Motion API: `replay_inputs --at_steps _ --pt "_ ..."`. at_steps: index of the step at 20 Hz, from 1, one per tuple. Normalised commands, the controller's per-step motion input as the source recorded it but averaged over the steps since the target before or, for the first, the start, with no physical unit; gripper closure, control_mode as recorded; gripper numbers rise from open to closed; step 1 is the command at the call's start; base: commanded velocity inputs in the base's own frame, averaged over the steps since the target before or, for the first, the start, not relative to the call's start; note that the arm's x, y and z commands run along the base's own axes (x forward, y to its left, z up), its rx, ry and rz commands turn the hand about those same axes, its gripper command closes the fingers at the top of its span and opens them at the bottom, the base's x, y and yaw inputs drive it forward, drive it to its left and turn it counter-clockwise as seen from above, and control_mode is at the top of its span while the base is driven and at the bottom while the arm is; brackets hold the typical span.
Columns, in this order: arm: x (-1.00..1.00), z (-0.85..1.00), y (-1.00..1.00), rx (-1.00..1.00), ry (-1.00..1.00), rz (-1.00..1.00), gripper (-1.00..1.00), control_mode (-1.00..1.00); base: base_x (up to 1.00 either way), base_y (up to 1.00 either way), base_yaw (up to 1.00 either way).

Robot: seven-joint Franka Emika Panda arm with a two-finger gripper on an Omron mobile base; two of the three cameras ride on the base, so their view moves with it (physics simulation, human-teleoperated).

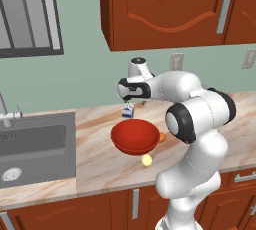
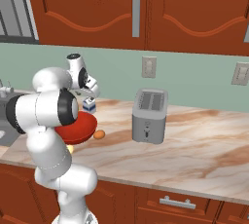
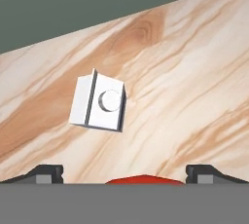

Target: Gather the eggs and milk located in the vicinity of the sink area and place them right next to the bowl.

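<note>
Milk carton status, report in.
Gripper open, above the counter. Small white milk carton upright behind the red bowl, ungripped. Both eggs beside bowl. Nothing in the way.

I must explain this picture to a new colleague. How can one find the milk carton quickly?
Start at the marble counter, right of the sink. The milk carton stands behind the red bowl, towards the wall. It alone is white, boxy and blue-marked; the eggs are small balls.
</note>
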Motion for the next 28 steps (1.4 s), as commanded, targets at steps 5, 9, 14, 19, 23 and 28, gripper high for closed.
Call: replay_inputs --at_steps 5,9,14,19,23,28 --pt "0.16 -0.06 0.0 -0.03 0.0 0.0 -1.0 -1.0 0.0 0.0 0.0" --pt "0.18 -0.06 0.0 -0.04 0.0 0.0 -1.0 -1.0 0.0 0.0 0.0" --pt "0.2 -0.02 0.0 -0.03 0.0 0.0 -1.0 -1.0 0.0 0.0 0.0" --pt "0.16 -0.13 0.0 0.0 0.01 0.0 -1.0 -1.0 0.0 0.0 0.0" --pt "0.12 -0.11 0.07 0.0 0.0 0.0 -1.0 -1.0 0.0 0.0 0.0" --pt "0.07 -0.09 0.1 0.0 0.01 0.0 -1.0 -1.0 0.0 0.0 0.0"
